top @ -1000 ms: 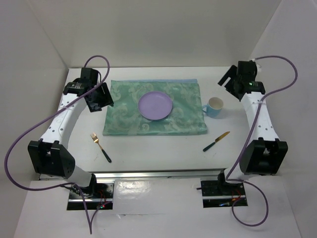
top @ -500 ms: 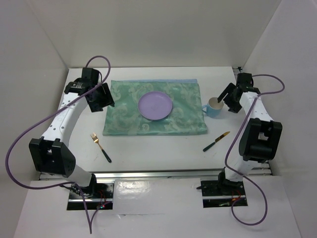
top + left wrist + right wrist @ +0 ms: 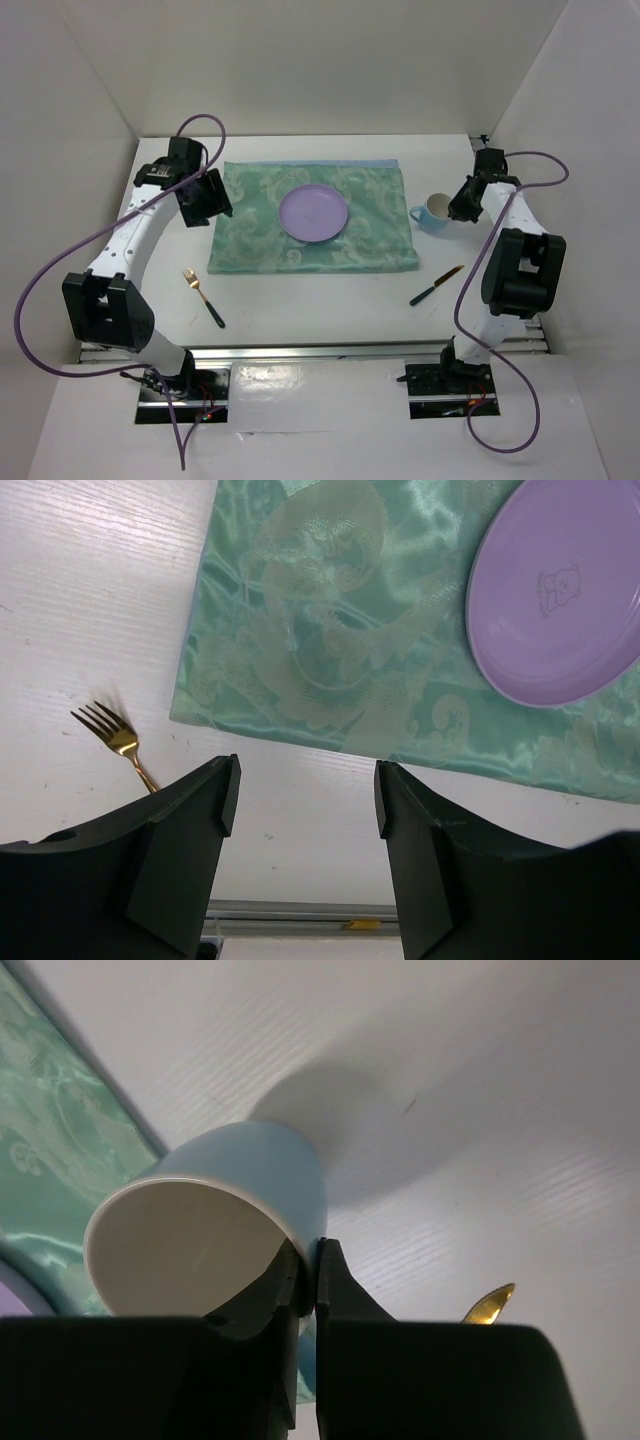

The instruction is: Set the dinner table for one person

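Note:
On the white dinner table lies a green placemat with a purple plate on it. Right of the mat stands a light blue mug. My right gripper is shut on the mug's rim, one finger inside and one outside. My left gripper hovers open over the mat's left edge, with nothing between its fingers. A gold fork with a dark handle lies front left. A matching knife lies front right.
White walls close in the table on the left, right and back. In the left wrist view the fork lies just beyond the mat's corner. The knife's gold tip shows beside the right fingers.
My right arm has dropped from above the back right corner down to the mug, and its jaws have closed on the rim. The left arm has barely moved.

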`<action>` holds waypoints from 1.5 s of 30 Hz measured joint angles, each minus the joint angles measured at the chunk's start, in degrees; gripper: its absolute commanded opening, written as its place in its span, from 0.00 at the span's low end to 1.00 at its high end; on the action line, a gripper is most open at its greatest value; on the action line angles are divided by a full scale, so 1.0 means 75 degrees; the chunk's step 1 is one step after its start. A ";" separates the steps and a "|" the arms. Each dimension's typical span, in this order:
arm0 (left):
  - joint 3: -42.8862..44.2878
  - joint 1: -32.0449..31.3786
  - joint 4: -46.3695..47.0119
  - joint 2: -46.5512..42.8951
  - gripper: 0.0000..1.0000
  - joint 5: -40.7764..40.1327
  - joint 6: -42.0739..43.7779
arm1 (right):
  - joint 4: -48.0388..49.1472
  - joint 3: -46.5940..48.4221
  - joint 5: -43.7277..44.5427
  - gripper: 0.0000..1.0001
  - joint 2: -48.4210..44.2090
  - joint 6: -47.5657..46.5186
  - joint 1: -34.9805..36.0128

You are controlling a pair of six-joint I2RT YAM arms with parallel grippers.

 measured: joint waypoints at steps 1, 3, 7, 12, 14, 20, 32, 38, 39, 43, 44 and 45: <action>0.0000 0.0000 0.0003 0.0009 0.73 0.0006 0.0000 | -0.0099 0.0111 0.0058 0.00 0.0003 -0.0012 0.0029; 0.0000 0.0000 0.0006 0.0023 0.73 0.0023 0.0003 | -0.0291 0.0446 0.0181 0.00 0.0003 -0.0052 0.0076; 0.0000 0.0000 0.0032 0.0102 0.73 0.0020 0.0006 | -0.1017 0.2498 0.0399 0.00 0.0586 -0.0137 0.0530; -0.0032 0.0000 0.0079 0.0195 0.73 -0.0111 -0.0020 | -0.1367 0.5709 0.0568 0.00 0.2226 -0.0146 0.1504; -0.0122 0.0000 0.0134 0.0160 0.73 -0.0172 -0.0041 | -0.1781 0.6991 0.0694 0.00 0.3075 -0.0134 0.1909; -0.0280 0.0052 0.0219 0.0105 0.73 -0.0195 -0.0064 | -0.2302 0.8005 0.0729 0.00 0.4523 0.0044 0.2713; -0.0356 0.0064 0.0277 0.0105 0.73 -0.0204 -0.0029 | -0.2879 0.7796 0.1061 0.00 0.4771 0.0391 0.2722; -0.0440 0.0064 0.0274 0.0105 0.73 -0.0154 0.0000 | -0.2876 0.7799 0.1105 0.00 0.4846 0.0478 0.2710; -0.0449 0.0064 0.0271 0.0105 0.73 -0.0154 0.0000 | -0.2876 0.7796 0.1105 0.00 0.4878 0.0493 0.2707; -0.0612 0.0064 0.0283 0.0102 0.73 -0.0154 0.0006 | -0.2876 0.7804 0.1177 0.02 0.5103 0.0513 0.2710; -0.0711 0.0064 0.0294 0.0079 0.73 -0.0154 0.0012 | -0.2856 0.7842 0.1215 0.08 0.5132 0.0542 0.2707; -0.0842 0.0064 0.0323 0.0038 0.73 -0.0154 0.0029 | -0.2853 0.7848 0.1215 0.18 0.5132 0.0557 0.2702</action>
